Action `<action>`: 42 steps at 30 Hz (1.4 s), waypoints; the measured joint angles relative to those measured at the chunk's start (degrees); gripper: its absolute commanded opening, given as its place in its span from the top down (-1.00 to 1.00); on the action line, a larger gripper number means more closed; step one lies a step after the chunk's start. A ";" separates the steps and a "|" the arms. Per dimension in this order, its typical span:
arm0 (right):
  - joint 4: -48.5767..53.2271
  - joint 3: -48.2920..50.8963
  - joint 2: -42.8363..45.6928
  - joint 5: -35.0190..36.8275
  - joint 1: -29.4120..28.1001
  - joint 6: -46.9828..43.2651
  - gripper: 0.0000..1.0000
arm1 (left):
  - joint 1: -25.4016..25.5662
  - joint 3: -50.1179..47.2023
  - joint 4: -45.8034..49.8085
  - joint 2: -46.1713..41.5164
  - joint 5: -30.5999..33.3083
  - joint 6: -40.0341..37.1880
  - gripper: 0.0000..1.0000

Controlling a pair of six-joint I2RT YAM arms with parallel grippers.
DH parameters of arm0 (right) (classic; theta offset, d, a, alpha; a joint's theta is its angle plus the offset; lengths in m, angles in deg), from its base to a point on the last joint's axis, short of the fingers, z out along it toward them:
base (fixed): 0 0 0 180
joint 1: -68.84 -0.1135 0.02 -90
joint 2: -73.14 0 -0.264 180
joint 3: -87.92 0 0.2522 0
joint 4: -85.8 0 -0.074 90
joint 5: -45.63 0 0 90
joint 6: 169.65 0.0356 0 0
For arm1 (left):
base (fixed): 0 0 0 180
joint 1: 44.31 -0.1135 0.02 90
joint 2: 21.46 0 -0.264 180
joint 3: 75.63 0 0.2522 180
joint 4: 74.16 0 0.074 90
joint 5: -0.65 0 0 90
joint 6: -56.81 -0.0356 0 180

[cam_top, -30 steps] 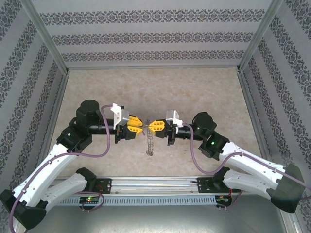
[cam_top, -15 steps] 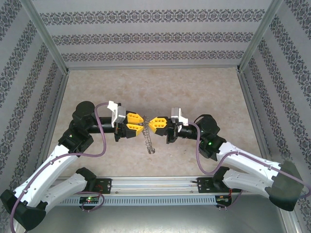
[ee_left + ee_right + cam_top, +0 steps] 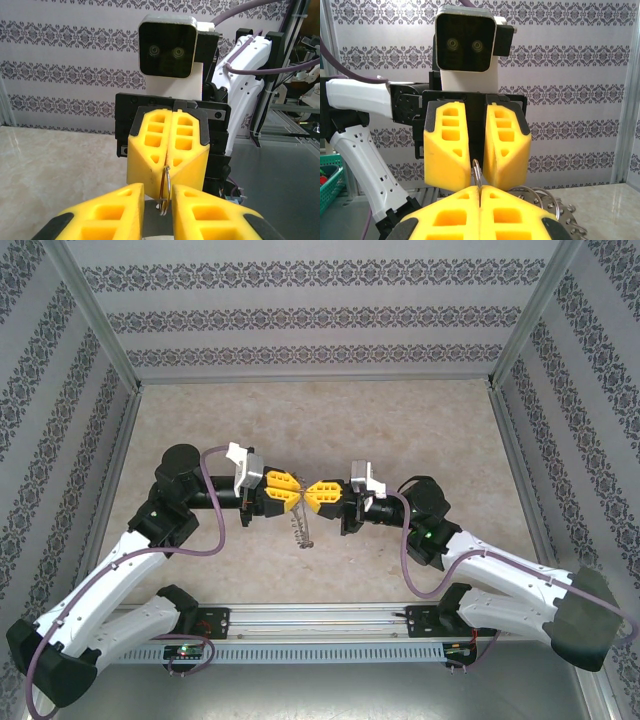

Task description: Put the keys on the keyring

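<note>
**Two hands tip to tip over the table, keyring hanging between them**

Count: 2 arms, 2 hands, 4 yellow fingers, 1 keyring.

Position: the left hand (image 3: pixel 283 489) and the right hand (image 3: pixel 322 495) point at each other above the middle of the table (image 3: pixel 320 420). One comes in from the left, the other from the right.

State of the right hand: both fingers are pressed flat together with no gap. One thin metal loop (image 3: pixel 477 174) stands edge-on out of the seam, pinched there. As far as I can tell it belongs to the keyring.

State of the left hand: its fingers (image 3: pixel 107 212) stand a narrow gap apart. The loop sits inside that gap, close to one finger. I cannot tell whether they touch, and nothing is clearly gripped.

The keyring (image 3: pixel 303 530) dangles just below the meeting fingertips, on the near side in the top view. In the right wrist view its flat grey rim and at least 3 silvery fringe loops show low on the right.

The keys are too small to pick out among the loops.

Patterned walls (image 3: pixel 320 315): 3, at left, far and right.
</note>
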 measured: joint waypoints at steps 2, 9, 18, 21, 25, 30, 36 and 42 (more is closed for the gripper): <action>-0.42 0.00 -0.17 -0.02 0.00 0.33 1.00 | 0.00 0.00 -0.35 0.20 -0.07 0.20 0.68; -1.62 0.00 -0.70 -0.20 0.35 0.79 1.00 | 0.00 0.00 -1.14 0.31 -0.20 0.74 1.00; 4.59 0.00 1.18 2.01 0.33 -0.87 0.16 | 0.00 -0.02 2.93 -0.02 -0.02 -2.91 1.00; 12.44 -0.04 5.53 5.01 0.35 -2.86 -0.10 | 0.00 0.00 7.23 -0.57 0.57 -5.60 1.00; 25.22 -2.16 11.04 10.25 1.01 -5.86 -0.46 | 0.00 0.00 12.26 -1.40 2.47 -7.69 1.00; 36.15 -6.64 8.61 13.62 6.40 -5.95 -0.60 | 0.00 -1.07 15.87 -4.04 7.28 -7.52 1.00; 48.06 -16.76 -7.61 16.65 10.16 -5.31 -0.67 | 0.00 -3.21 21.79 -7.56 14.91 -5.25 1.00; 58.55 -30.75 -26.47 17.75 9.27 -6.58 -0.62 | 0.00 -6.91 26.23 -12.02 24.87 -0.33 1.00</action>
